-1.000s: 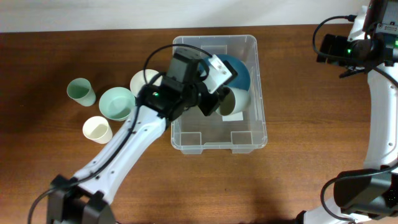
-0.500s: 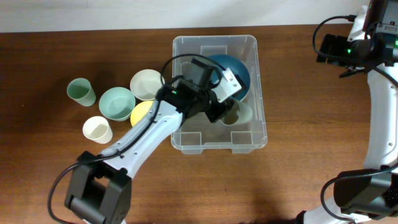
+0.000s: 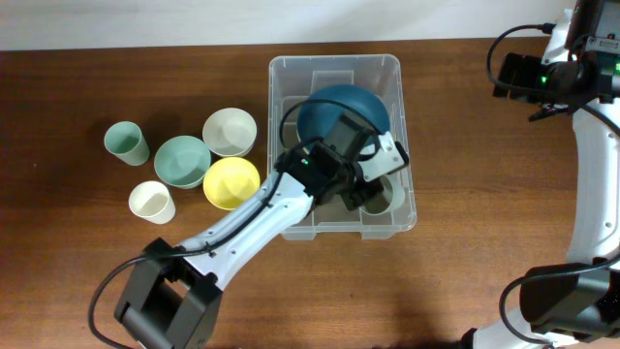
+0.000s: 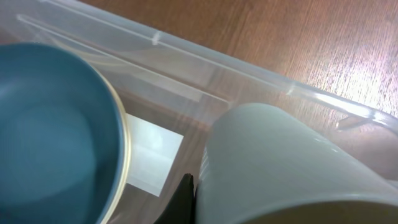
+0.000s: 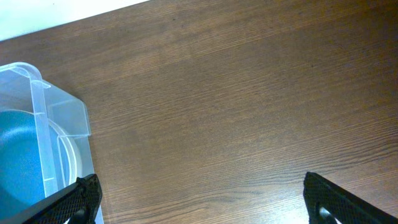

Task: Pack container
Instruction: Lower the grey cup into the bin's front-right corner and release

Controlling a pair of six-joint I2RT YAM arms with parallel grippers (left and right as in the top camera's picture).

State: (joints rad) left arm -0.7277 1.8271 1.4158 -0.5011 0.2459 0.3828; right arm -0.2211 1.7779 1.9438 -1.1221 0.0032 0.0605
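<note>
Left tool [image 3: 368, 192] clamps pale cup [image 4: 280, 162] inside container [image 3: 334, 64], blue bowl [image 3: 334, 111] beside; right tool [image 5: 199, 193] agape over table [image 5: 217, 93]

Seen from my remote desk: the left arm [image 3: 242, 218] wore smooth white shells between black joints, with a thin black cable [image 3: 285, 121] looping off its wrist. The right arm [image 3: 589, 174] matched it in white and black, a green light [image 3: 545, 68] glowing beside black leads [image 3: 504, 47]. The right gripper [image 5: 202, 205] had matte black fingers [image 5: 336, 200].
</note>
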